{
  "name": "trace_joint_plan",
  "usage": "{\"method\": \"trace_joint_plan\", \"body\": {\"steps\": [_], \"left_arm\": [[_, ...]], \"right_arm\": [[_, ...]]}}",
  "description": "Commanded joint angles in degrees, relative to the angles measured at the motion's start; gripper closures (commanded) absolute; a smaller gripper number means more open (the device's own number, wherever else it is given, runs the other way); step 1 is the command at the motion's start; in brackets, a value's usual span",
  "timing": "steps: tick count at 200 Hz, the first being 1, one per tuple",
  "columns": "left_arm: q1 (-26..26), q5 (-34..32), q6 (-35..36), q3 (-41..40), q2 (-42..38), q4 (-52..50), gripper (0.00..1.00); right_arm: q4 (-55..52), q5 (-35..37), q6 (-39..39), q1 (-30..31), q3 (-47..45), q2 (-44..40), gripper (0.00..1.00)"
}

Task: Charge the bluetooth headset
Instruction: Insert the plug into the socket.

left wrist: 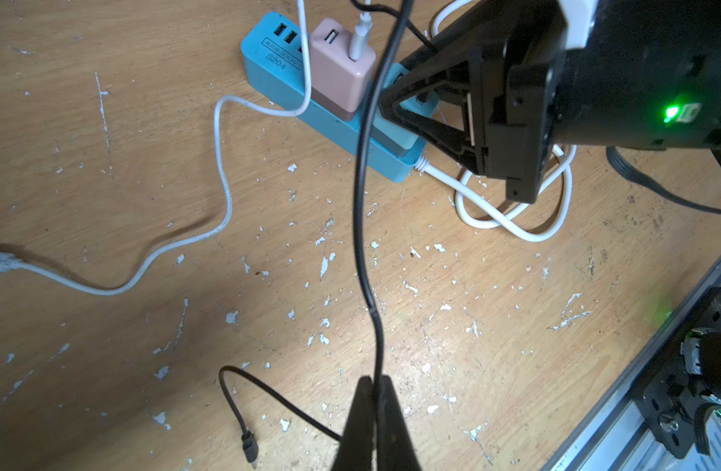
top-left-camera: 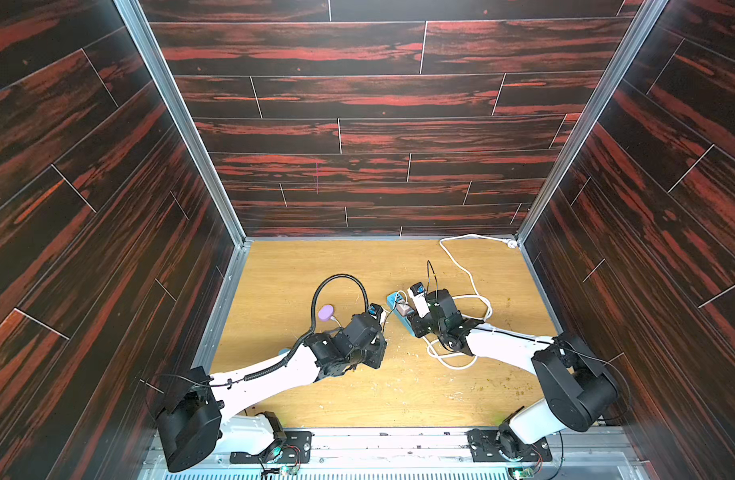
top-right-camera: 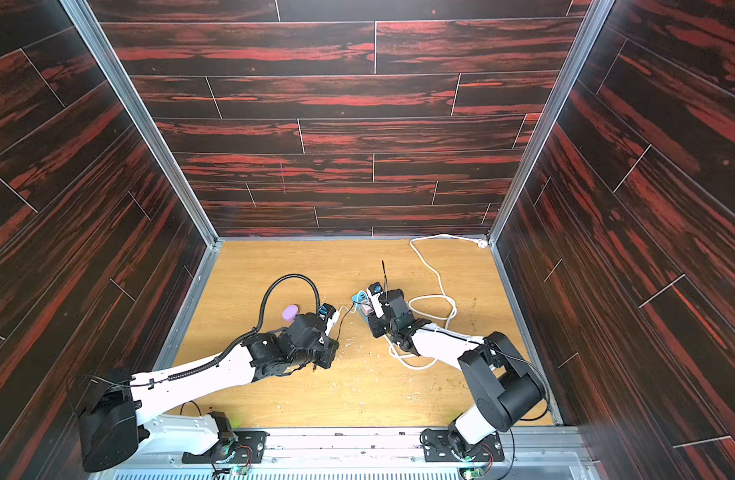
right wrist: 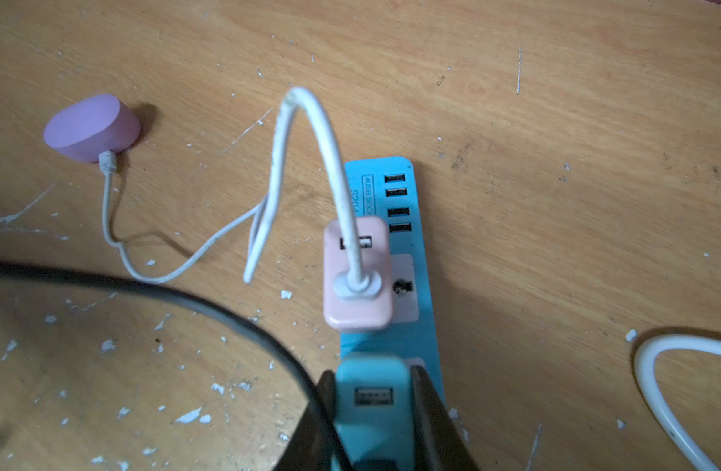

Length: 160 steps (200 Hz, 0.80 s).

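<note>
The bluetooth headset, a purple oval case (right wrist: 91,126), lies on the wooden table in both top views (top-left-camera: 326,312) (top-right-camera: 290,312). A white cable (right wrist: 277,163) is plugged into the case and runs to a pink adapter (right wrist: 358,301) on the blue power strip (right wrist: 420,240). My right gripper (right wrist: 372,371) is shut on a teal adapter (right wrist: 373,379) that sits on the strip beside the pink one. My left gripper (left wrist: 374,381) is shut on a thin black cable (left wrist: 360,183). That cable's small free plug (left wrist: 250,446) hangs near the table.
The strip's thick white mains cord (top-left-camera: 465,270) snakes to the back right corner and coils (left wrist: 513,220) under the right arm. Dark panelled walls close three sides. A metal rail (left wrist: 636,387) runs along the front edge. White flecks litter the table.
</note>
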Motion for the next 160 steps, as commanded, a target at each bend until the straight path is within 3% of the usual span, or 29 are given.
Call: {"method": "trace_joint_plan", "body": {"steps": [1,160], "left_arm": [[0.4,0.02,-0.29,0.32,0.18,0.09,0.99],[1.26,0.37,-0.76,0.24,0.28,0.43,0.98]], "right_arm": [[-5.99,0.59,1.52,1.69,-1.15,3.47,0.93],[-12.9,3.94,4.32,3.82,-0.68,7.86,0.95]]}}
